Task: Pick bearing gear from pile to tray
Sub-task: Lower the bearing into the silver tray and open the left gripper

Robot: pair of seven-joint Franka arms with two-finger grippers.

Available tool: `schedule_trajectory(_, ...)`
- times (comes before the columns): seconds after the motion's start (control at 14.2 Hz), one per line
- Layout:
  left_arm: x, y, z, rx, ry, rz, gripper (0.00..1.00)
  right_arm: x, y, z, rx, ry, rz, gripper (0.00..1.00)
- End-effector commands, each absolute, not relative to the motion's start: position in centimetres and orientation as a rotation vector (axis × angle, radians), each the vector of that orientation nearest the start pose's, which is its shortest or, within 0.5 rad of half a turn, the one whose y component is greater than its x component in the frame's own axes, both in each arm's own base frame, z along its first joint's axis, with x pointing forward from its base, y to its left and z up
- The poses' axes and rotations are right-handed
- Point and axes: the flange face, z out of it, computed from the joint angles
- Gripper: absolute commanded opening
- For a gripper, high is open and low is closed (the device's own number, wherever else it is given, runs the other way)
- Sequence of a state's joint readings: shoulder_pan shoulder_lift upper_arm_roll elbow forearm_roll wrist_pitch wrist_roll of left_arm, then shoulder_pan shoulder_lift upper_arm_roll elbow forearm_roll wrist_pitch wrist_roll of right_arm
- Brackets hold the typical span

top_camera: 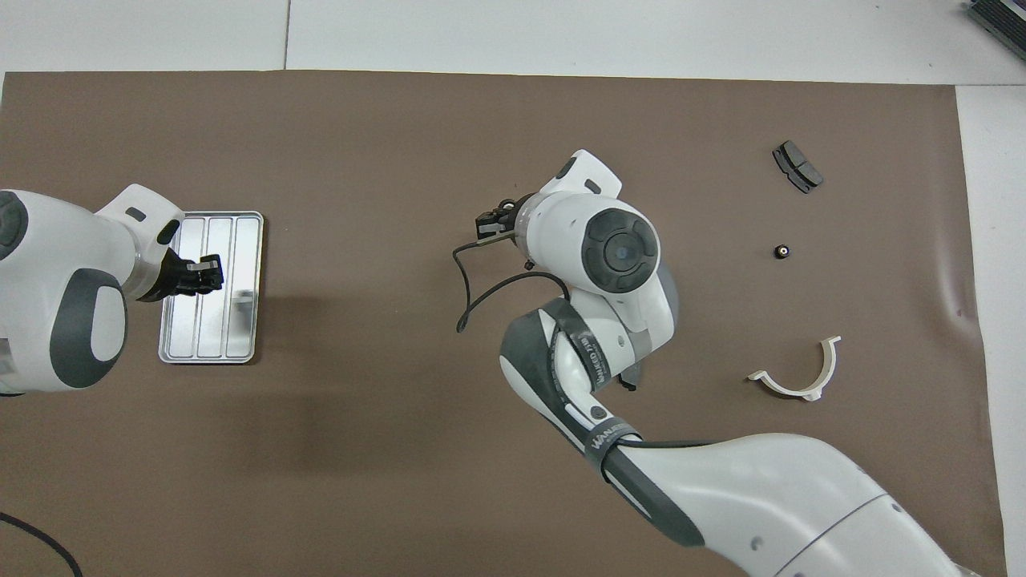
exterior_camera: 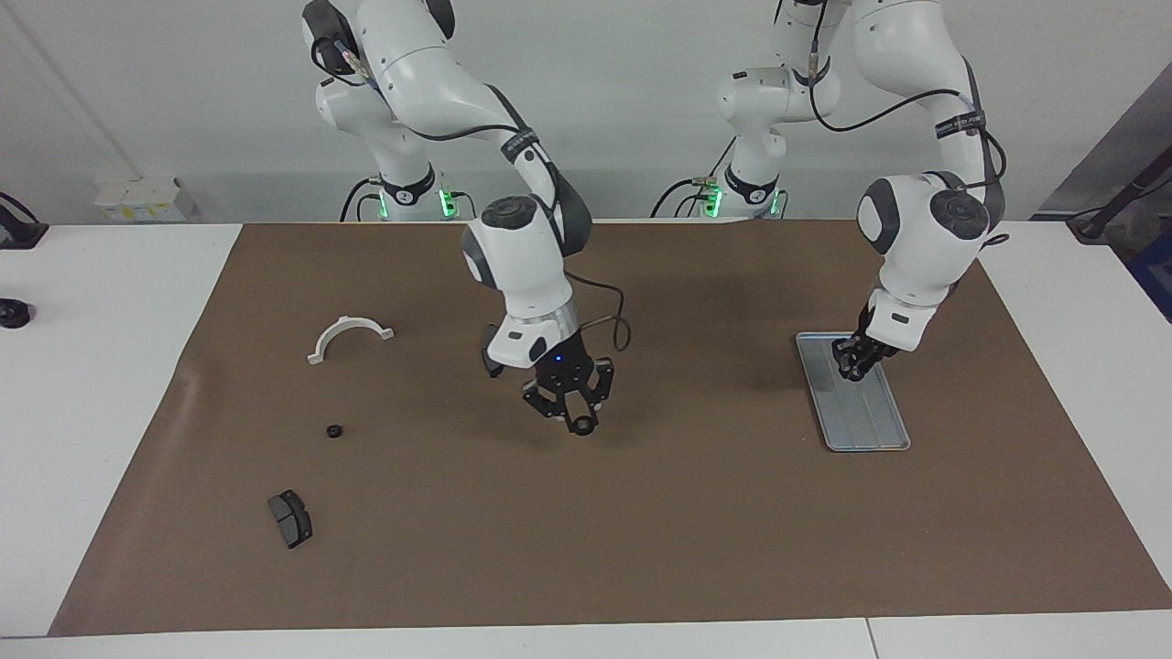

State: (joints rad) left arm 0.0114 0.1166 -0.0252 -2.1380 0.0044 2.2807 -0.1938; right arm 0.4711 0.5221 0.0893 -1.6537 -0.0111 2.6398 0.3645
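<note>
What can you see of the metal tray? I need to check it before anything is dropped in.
The tray is a flat, silver-grey metal rectangle with rounded corners, a low rim and lengthwise grooves. It lies flat on the brown mat toward the left arm's end. Nothing shows inside it. The left gripper hangs over it; contact cannot be told.

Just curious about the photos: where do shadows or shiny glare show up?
Overhead view: a soft dark shadow lies on the brown mat beside the grooved silver-grey metal tray, which shows a bright glint. Facing view: faint shadows under both arms; green lights glow at their bases.
</note>
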Motion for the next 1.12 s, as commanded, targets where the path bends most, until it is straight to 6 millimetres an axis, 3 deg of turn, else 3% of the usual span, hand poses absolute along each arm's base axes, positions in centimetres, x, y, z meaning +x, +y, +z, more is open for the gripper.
schedule_trajectory(0.0,52.1,-1.1,33.9,-3.148,-0.270,-0.082,0.00,63.7,42.1,34.8,-2.800,-0.265,-0.664,0.13)
schedule_trajectory(0.14,51.5,-1.2,33.0,-3.149,-0.266,-0.099,0.01,64.1,44.6,34.3,-2.798,-0.224,-0.712,0.12)
schedule_trajectory(0.21,51.5,-1.2,32.9,-3.149,-0.266,-0.097,0.14,63.8,45.3,34.5,-2.800,-0.220,-0.725,0.12)
schedule_trajectory(0.28,51.5,-1.1,32.8,-3.149,-0.266,-0.097,0.54,63.3,45.9,34.5,-2.797,-0.215,-0.720,0.15)
schedule_trajectory(0.35,51.5,-1.1,32.8,-3.149,-0.266,-0.099,1.00,61.9,47.7,34.5,-2.789,-0.220,-0.701,0.33)
schedule_trajectory(0.56,52.7,-1.4,33.9,-3.151,-0.259,-0.130,1.00,60.1,49.6,34.5,-2.785,-0.137,-0.661,0.52)
schedule_trajectory(0.77,55.2,-2.1,38.1,-3.154,-0.239,-0.205,1.00,59.6,49.7,34.4,-2.822,-0.088,-0.609,0.59)
schedule_trajectory(0.91,57.6,-4.7,40.5,-3.165,-0.199,-0.271,1.00,61.1,47.5,34.4,-2.865,-0.059,-0.596,0.59)
schedule_trajectory(1.05,59.2,-5.6,41.9,-3.169,-0.182,-0.332,1.00,63.9,43.5,34.1,-2.897,-0.007,-0.603,0.59)
